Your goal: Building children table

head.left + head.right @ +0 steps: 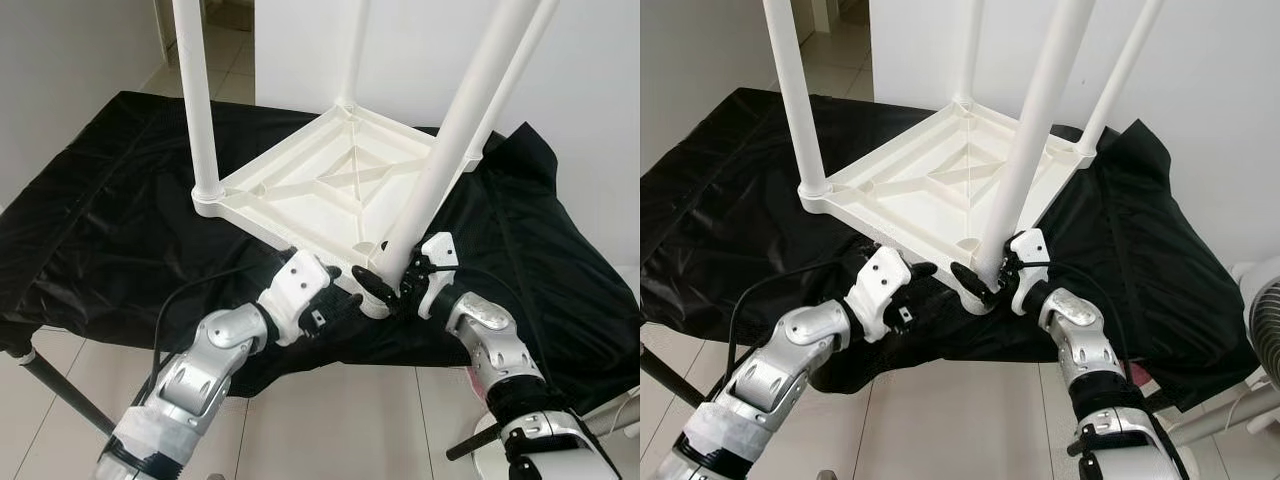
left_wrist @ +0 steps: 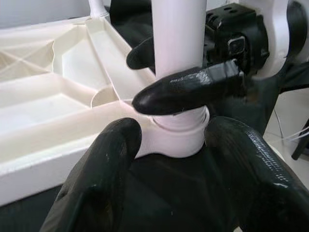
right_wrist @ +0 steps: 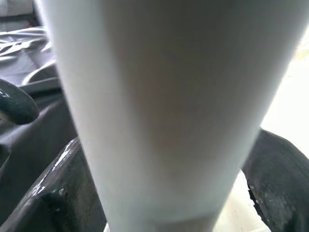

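Right gripper clamps near leg — tabletop corner lies inside cloth edge.

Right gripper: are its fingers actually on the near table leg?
Touching. In the left wrist view one finger of the right gripper lies across the near leg just above its socket; the right wrist view shows the leg between both fingers.

All four table legs run off the 12 o'clock edge, tops unseen; the near leg fills the right wrist view as a white blur
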